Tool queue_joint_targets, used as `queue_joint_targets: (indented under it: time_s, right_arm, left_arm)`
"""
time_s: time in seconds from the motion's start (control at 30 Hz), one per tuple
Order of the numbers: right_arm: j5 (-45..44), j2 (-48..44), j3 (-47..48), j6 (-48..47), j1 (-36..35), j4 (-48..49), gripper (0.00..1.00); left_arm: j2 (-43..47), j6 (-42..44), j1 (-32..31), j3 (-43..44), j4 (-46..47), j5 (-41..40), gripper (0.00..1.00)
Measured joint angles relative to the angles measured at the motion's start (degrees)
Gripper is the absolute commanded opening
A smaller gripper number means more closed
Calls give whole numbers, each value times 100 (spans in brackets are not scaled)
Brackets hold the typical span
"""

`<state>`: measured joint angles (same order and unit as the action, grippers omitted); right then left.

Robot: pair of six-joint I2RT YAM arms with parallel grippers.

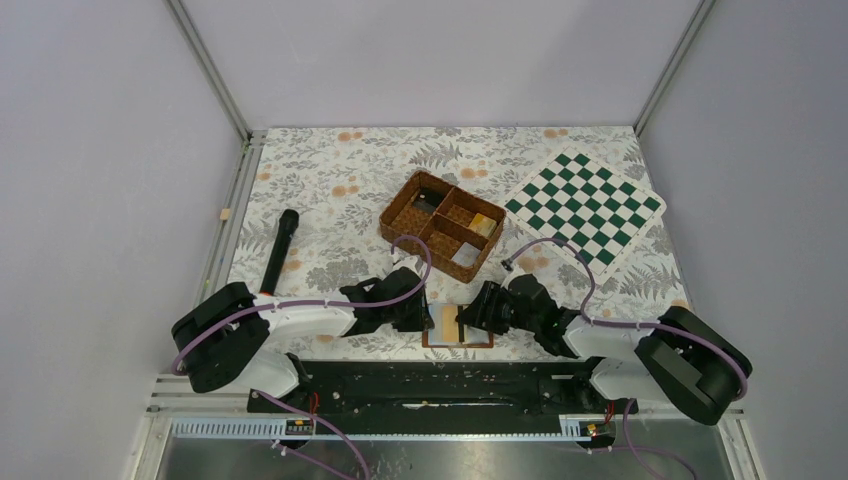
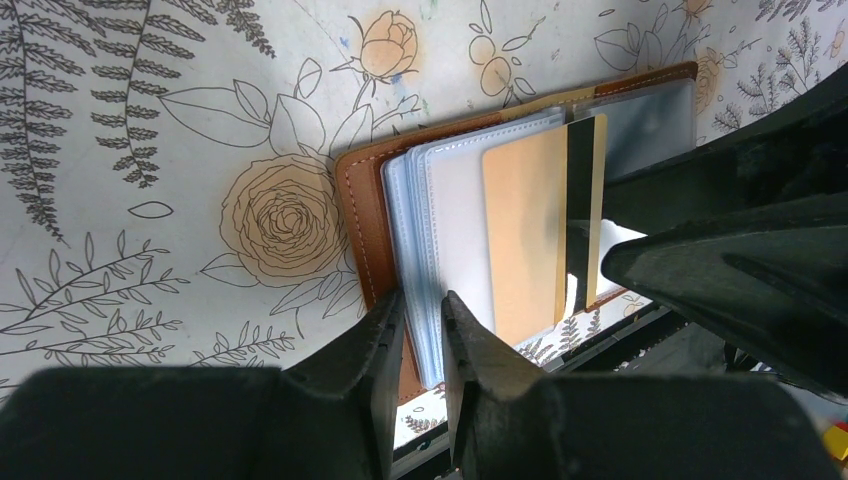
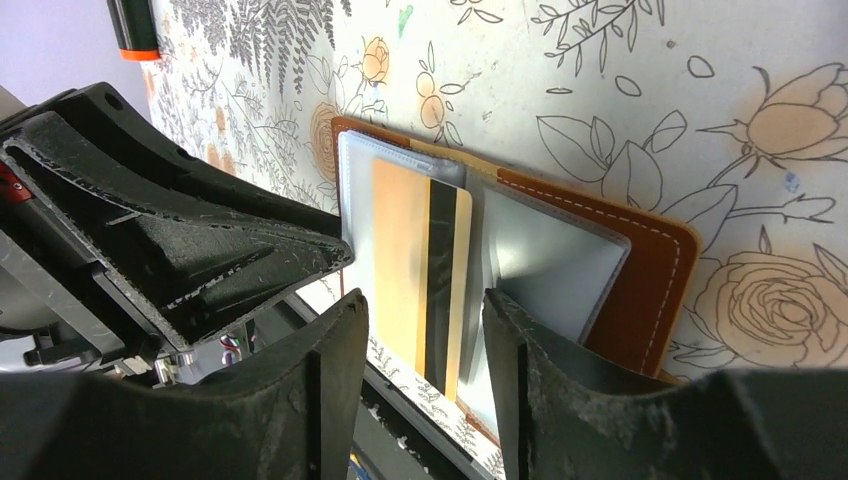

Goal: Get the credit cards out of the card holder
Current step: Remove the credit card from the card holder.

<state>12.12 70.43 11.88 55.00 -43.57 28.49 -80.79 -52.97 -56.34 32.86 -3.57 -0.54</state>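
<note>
Right gripper (image 3: 422, 305) astride credit card (image 3: 400, 240), card holder (image 3: 640, 265) open.

From above, the small brown leather bifold card holder (image 1: 478, 342) is partly covered by the black left gripper (image 1: 425, 317) and right gripper (image 1: 467, 318). In the wrist views, black fingers (image 2: 385, 345) hide part of its near edge but not the lower end of the yellow-gold credit card (image 3: 400, 250). It is unclear whether either gripper clamps anything. The contents of the woven brown basket (image 1: 399, 201) are too small to identify.

light: bright, even, diffuse | shadows: soft, faint | focus: left claw (image 2: 422, 308) blurred near lens
</note>
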Motion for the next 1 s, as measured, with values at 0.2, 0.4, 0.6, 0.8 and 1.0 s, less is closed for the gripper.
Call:
queue_joint_targets:
  time_s: [0.2, 0.4, 0.6, 0.8, 1.0]
  right_arm:
    - [2, 203, -223, 42, 0, 662, 47]
    - [4, 417, -398, 114, 0, 1209, 41]
    - [61, 800, -538, 214, 2, 1847, 21]
    - [105, 824, -704, 267, 46, 2011, 0]
    - [131, 376, -785, 192, 107, 1836, 0]
  left_arm:
    - [0, 0, 0, -9, 13, 7, 21]
    - [0, 0, 7, -26, 44, 15, 21]
    - [7, -2, 7, -37, 59, 15, 21]
    - [7, -4, 7, -48, 76, 15, 21]
    - [20, -4, 7, -66, 92, 13, 21]
